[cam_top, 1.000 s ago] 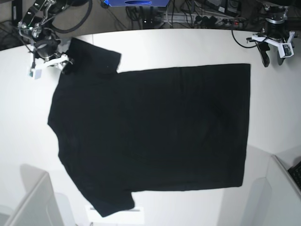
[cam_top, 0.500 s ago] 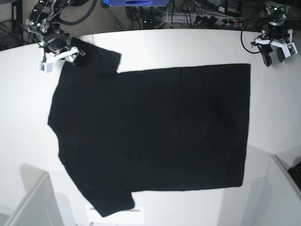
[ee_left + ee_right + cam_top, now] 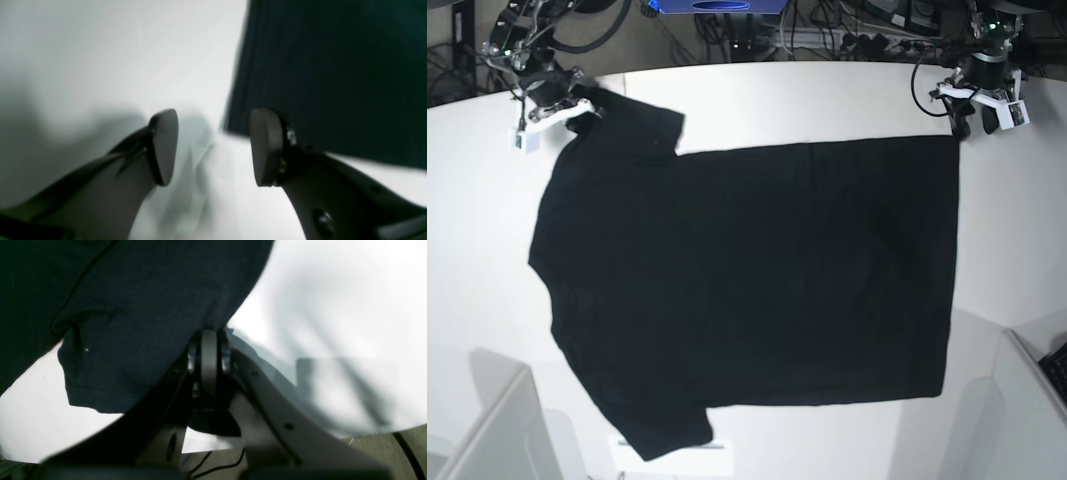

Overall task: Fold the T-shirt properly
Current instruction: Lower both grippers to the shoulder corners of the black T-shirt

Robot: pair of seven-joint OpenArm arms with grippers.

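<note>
The black T-shirt (image 3: pixel 747 280) lies spread flat on the white table (image 3: pixel 827 100), collar to the left and hem to the right. At the far left, my right gripper (image 3: pixel 585 103) is shut on the edge of the upper sleeve; in the right wrist view the pads (image 3: pixel 209 356) pinch the T-shirt's (image 3: pixel 140 306) dark cloth. My left gripper (image 3: pixel 972 120) hovers at the far right by the hem's upper corner. Its left wrist view shows the left gripper (image 3: pixel 213 146) open, with the T-shirt's (image 3: pixel 333 66) corner just beyond the gap between the fingers.
Cables and power strips (image 3: pixel 867 35) run behind the table's far edge. A grey box (image 3: pixel 487 430) stands at the near left corner and another (image 3: pixel 1027 400) at the near right. A white label (image 3: pixel 697 447) peeks out by the lower sleeve.
My right gripper has slid onto the upper sleeve's edge and shut on it. The left arm has moved left toward the hem's upper corner, still open.
</note>
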